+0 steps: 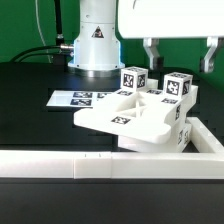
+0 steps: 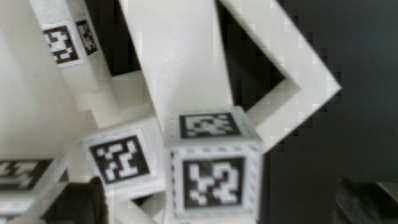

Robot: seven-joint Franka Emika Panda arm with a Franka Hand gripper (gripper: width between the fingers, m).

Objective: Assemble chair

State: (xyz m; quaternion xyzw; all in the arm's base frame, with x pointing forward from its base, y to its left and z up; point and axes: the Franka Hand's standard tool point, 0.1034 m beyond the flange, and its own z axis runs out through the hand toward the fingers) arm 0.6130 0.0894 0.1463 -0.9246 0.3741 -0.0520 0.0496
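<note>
- White border rail ran along the near edge of the black table.
- Chair, partly joined, sat behind the rail near its corner, tagged cubes on top.
- Claw hung above the chair, fingers apart, gripping nothing.
- Marker board lay flat behind, toward the exterior view's left.
- Robot base stood farthest back.

tool: open above chair | marker board: exterior view's left

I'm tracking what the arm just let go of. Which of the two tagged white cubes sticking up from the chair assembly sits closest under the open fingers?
The white plastic tagged cube towards the exterior view's right, directly beneath the gripper; the other tagged cube stands further left.
</note>
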